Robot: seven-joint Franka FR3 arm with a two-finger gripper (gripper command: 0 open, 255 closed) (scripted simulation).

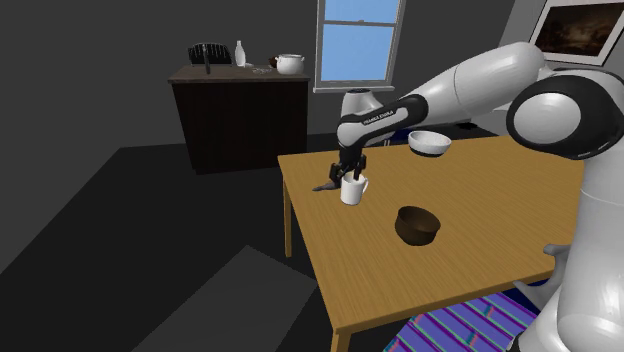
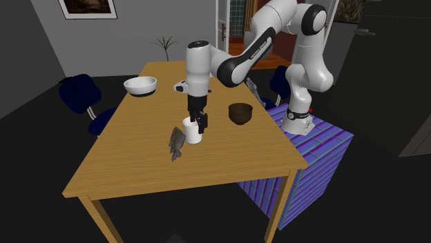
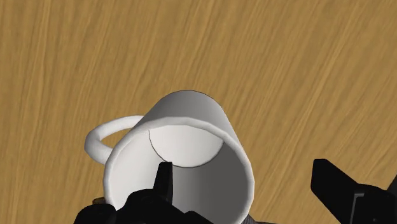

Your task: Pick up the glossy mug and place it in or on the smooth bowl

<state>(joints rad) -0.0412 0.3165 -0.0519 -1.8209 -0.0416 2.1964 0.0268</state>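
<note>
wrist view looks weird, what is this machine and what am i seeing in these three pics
This is a white robot arm with a black two-finger gripper. The shoulder view looks from beside its stand, the second exterior view from across the table, the wrist view from the hand, down into a white mug. Also on the table: a white bowl, a dark brown bowl, a small grey object. Nothing is held: the open gripper has one finger inside the mug, one outside.

Grey fish-shaped figure lying on wooden tabletop, nearer one edge than centre. Dark cabinet beyond, bearing white pot and bottle; window beside it.
</note>
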